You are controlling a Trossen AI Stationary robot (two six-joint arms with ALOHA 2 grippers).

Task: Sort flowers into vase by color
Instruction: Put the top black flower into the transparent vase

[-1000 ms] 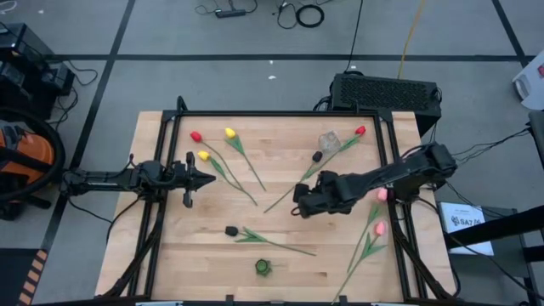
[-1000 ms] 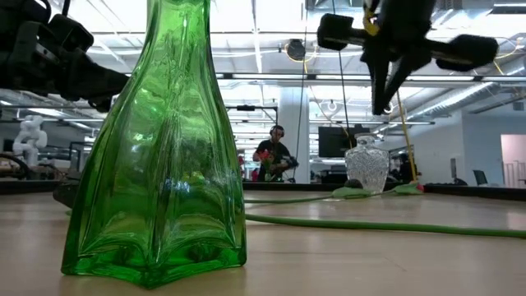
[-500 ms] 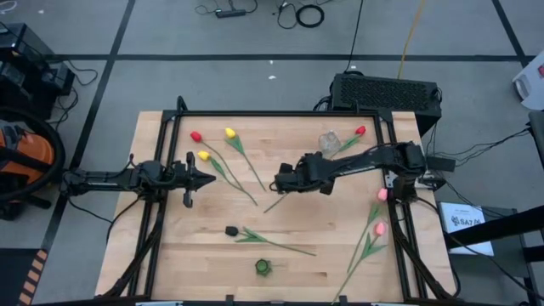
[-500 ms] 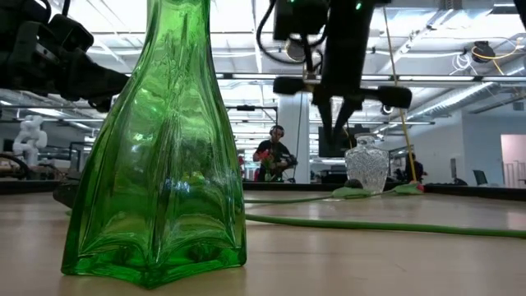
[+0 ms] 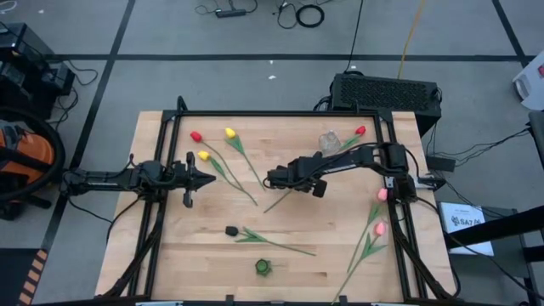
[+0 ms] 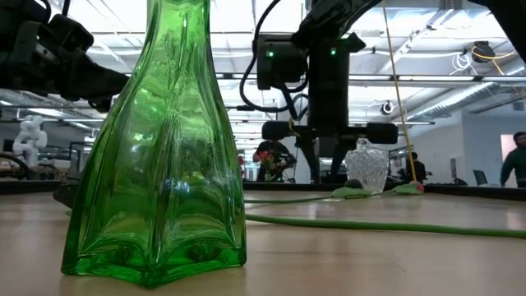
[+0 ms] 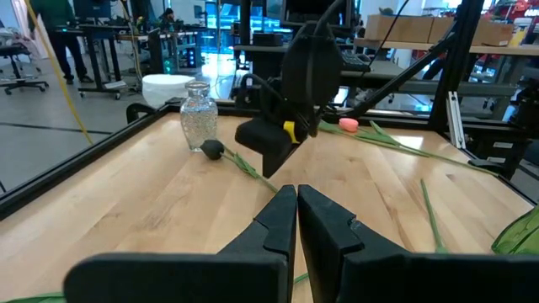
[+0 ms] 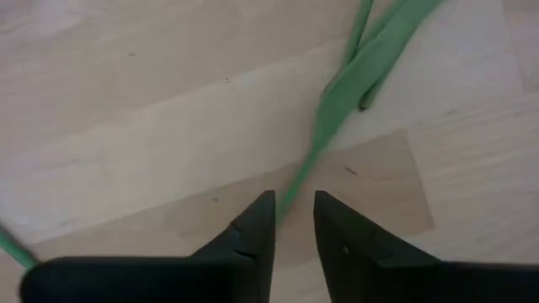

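Dark right claw (image 8: pixel 294 220) points straight down, slightly spread, straddling a green stem (image 8: pixel 313 160).

The table (image 5: pixel 280 229) is pale wood, smooth and matt, inside a black metal frame (image 5: pixel 272 113). The green vase (image 6: pixel 156 156) is glossy ribbed glass; the clear vase (image 7: pixel 195 115) is glass too. Both hands (image 7: pixel 296 220) (image 8: pixel 293 223) look like matt black plastic.

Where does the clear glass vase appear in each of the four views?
High view: clear vase near the table's far edge, right of centre.
Low view: vase right of centre, far back.
Left wrist view: vase upper left.
Right wrist view: not in it.
Shared landmark: right arm.
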